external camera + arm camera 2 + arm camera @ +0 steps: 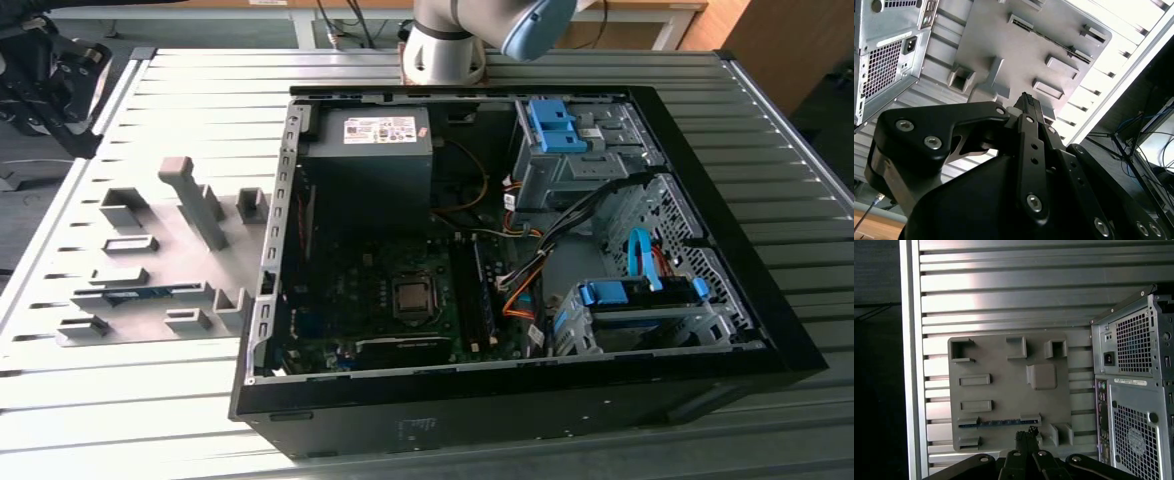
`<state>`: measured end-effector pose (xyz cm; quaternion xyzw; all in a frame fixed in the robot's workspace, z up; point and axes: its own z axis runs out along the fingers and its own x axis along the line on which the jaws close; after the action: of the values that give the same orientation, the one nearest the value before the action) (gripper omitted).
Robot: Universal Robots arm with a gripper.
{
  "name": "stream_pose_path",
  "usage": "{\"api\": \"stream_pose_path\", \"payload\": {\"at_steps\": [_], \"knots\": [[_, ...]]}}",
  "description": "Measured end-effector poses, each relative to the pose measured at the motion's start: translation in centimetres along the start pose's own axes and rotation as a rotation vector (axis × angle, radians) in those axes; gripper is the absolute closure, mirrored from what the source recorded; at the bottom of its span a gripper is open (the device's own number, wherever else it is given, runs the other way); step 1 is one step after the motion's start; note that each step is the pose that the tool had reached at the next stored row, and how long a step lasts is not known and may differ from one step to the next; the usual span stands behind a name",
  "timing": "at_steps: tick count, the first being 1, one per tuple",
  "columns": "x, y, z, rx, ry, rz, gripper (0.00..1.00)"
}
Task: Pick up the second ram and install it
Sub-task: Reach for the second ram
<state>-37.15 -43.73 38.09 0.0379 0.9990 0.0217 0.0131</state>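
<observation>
Exterior view, second ram point(134, 295) seated in gray holder plate point(167, 265) at exterior view's lower left, claw point(1027, 432) in first wrist view pressed together, empty.

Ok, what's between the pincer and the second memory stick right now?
Only open air. In the first wrist view the pincer appears close beside the memory stick, with nothing else between them.

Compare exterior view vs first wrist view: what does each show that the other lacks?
Exterior view: inside the open black computer case, a green motherboard and blue drive brackets. First wrist view: that case's perforated silver rear panel, and the black gripper, shut. Both: the second ram, a slim blue-green stick, lying in the gray plastic holder plate on the slatted metal table.
</observation>
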Motion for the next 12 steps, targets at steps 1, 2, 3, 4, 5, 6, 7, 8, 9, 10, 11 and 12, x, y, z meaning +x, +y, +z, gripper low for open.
{"api": "stream_pose_path", "payload": {"at_steps": [1, 2, 3, 4, 5, 6, 7, 8, 9, 10, 11, 12], "knots": [[0.01, 0.0, 0.0, 0.0001, 0.0, 0.0, 0.89], [0.04, -0.01, 0.0, 0.0001, 0.0, 0.0, 0.89], [0.08, -0.01, 0.0, 0.0, 0.0, 0.0, 0.89], [0.14, -0.01, 0.0, 0.0, -0.0001, 0.0, 0.89], [0.2, -0.01, -0.01, 0.0, 0.0, 0.0, 0.89], [0.28, -0.02, 0.0, 0.0, 0.0, 0.0, 0.89], [0.37, -0.03, -0.01, 0.0, 0.0, 0.0, 0.89], [0.45, -0.03, -0.01, 0.0, 0.0, 0.0, 0.89], [0.55, -0.04, -0.01, 0.0, 0.0, 0.0, 0.89], [0.64, -0.05, -0.02, 0.0, 0.0, 0.0, 0.89], [0.73, -0.06, -0.02, 0.0, 0.0, 0.0, 0.89], [0.83, -0.06, -0.02, 0.0, 0.0, 0.0, 0.89]]}}
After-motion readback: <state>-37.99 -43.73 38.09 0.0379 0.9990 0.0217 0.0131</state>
